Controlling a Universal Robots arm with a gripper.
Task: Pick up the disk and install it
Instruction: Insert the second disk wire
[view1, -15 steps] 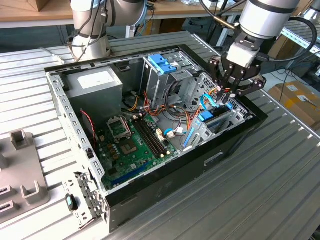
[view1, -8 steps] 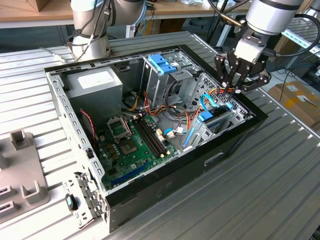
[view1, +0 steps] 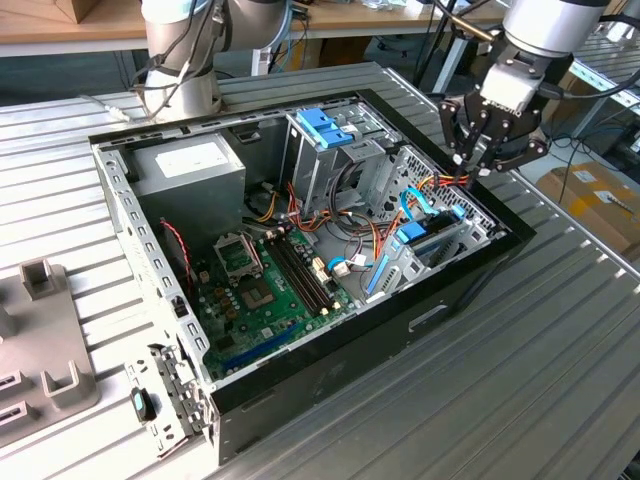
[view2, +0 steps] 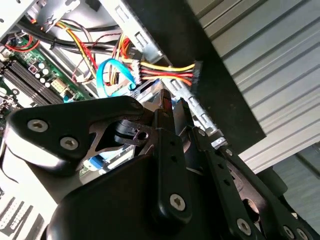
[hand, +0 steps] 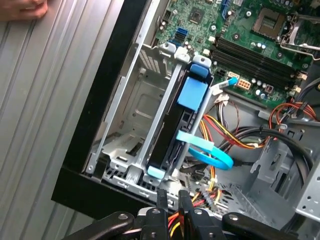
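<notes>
The disk (view1: 432, 240) is a dark flat drive with bright blue side rails. It stands on edge in a metal bay at the corner of the open computer case (view1: 455, 290), on the exterior view's right. In the first wrist view the disk (hand: 167, 132) sits between the bay's metal walls, with a blue tab at its end. My gripper (view1: 470, 165) hangs above the case's rim, a little beyond the disk, and touches nothing. Its fingers (hand: 161, 200) are partly open with nothing between them, and they hover over a bundle of red and yellow wires (view2: 162, 72).
A tall metal cage with a blue latch (view1: 325, 125) stands in the case. The motherboard (view1: 265, 290) and a grey power supply (view1: 190, 165) lie near it. A thin blue data cable (hand: 212, 156) loops beside the disk. A hand (hand: 22, 7) rests on the ribbed table. Grey fixtures (view1: 40, 340) sit on the exterior view's left.
</notes>
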